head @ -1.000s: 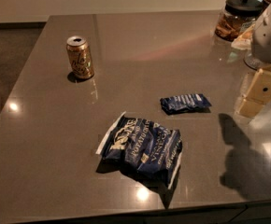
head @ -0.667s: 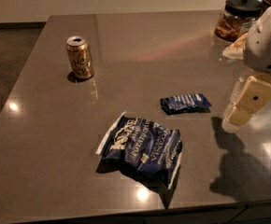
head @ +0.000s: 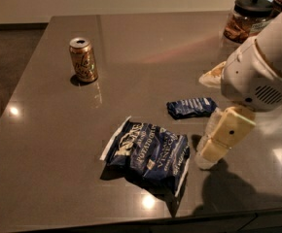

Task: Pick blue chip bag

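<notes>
The blue chip bag (head: 148, 152) lies flat near the table's front edge, dark navy with white lettering and white sealed edges. My gripper (head: 210, 147) hangs from the white arm at the right, its cream fingers pointing down and left, just right of the bag's right edge and a little above the table. A small flat blue packet (head: 191, 107) lies behind the gripper, further back on the table.
A brown soda can (head: 83, 60) stands upright at the back left. A glass jar with a black lid (head: 245, 18) stands at the back right. The grey table (head: 48, 144) ends close in front of the bag.
My arm has swung left and down from the right edge of the table. The gripper now hangs close beside the chip bag's right edge. The objects have not moved.
</notes>
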Available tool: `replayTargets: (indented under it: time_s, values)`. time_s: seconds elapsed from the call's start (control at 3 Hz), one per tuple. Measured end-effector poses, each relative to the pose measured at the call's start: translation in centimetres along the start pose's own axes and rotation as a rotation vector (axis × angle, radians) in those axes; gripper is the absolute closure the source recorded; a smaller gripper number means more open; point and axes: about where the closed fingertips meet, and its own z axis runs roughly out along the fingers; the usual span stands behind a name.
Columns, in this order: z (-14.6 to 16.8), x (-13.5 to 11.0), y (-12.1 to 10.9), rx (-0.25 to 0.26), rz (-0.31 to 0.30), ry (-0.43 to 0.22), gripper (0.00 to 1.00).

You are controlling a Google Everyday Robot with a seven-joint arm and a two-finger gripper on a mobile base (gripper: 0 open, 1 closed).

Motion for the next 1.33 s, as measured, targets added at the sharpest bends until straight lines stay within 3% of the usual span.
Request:
replayTargets:
  time_s: [0.67,1.33]
  values:
    - [4.0,-2.5,1.5,-0.055,0.013,-0.056,0.00]
    - [7.7,-1.3,3.1,-0.104,0.059,-0.017,0.00]
